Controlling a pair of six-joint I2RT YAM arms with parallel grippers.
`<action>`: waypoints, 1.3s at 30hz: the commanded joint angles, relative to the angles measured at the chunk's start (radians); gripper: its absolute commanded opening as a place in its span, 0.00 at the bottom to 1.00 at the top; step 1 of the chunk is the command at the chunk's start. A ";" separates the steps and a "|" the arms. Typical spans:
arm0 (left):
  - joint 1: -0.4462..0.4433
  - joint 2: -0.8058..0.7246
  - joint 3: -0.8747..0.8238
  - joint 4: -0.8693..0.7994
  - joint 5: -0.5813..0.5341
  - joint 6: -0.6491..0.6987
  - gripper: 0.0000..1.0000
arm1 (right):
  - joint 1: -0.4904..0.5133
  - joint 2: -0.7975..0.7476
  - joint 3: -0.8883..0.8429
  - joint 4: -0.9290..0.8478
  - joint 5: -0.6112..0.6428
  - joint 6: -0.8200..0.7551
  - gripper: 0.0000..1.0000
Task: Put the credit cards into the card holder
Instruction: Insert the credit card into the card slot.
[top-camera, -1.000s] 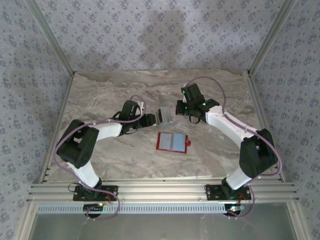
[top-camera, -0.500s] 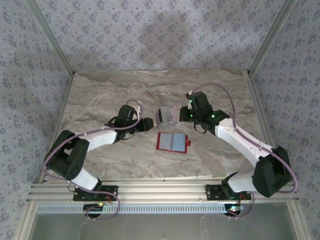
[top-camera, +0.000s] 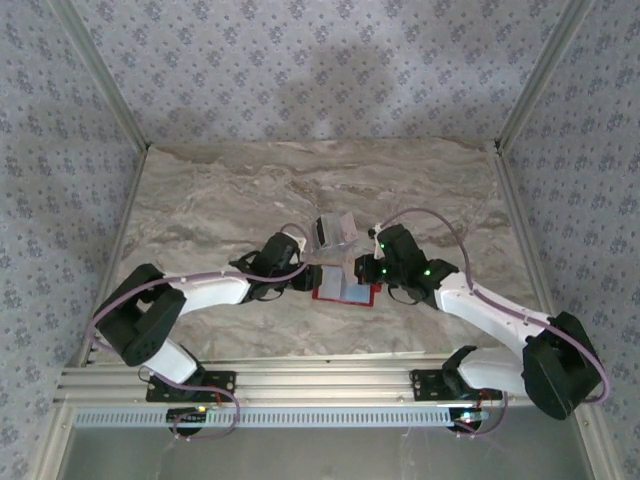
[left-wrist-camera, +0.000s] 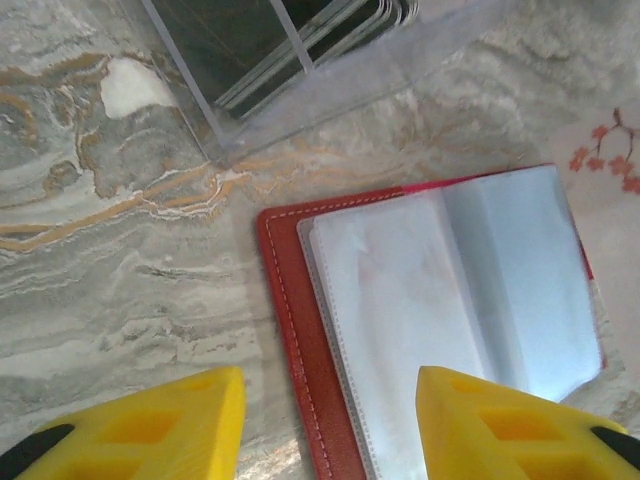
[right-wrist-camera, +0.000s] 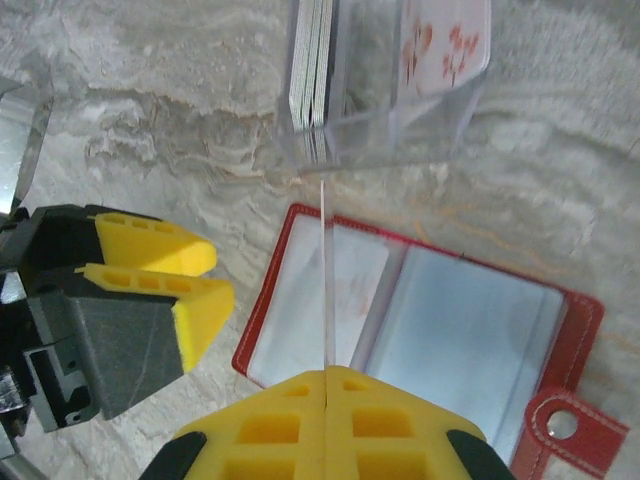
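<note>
Right wrist view is showing the right end effector (right-wrist-camera: 325, 385) clamping a single credit card (right-wrist-camera: 324, 270), which is appearing edge-on as a thin line above the left page of the card holder (right-wrist-camera: 420, 335). The holder is lying open on the tabletop (right-wrist-camera: 150, 120), just on the near side of a clear box (right-wrist-camera: 400, 110) that is holding the remaining cards (right-wrist-camera: 308, 70).

The step in hand is probably feeding this card into a pocket. Doing it well is calling for tilting the card flatter and lining its leading edge up with the pocket mouth. It should then be eased in slowly, so that the thin sleeve is not buckling. I cannot tell whether the card is touching the holder.

Left wrist view is showing the left end effector (left-wrist-camera: 325, 400) with its fingers standing apart, straddling the holder's left cover edge. Pressing down there would be stopping the holder from sliding. This view is also presenting the clear pocket pages face-on, as the right wrist view is.

Top external view is showing both arms meeting over the holder near the tabletop's middle.
</note>
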 joint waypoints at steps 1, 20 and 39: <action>-0.024 0.039 0.042 -0.038 -0.074 0.029 0.48 | 0.017 -0.016 -0.049 0.081 -0.069 0.057 0.00; -0.089 0.097 0.030 -0.027 -0.144 0.022 0.41 | -0.042 -0.075 -0.208 0.149 -0.151 0.128 0.00; -0.105 0.104 -0.011 0.010 -0.144 0.003 0.39 | -0.101 0.005 -0.228 0.204 -0.213 0.156 0.00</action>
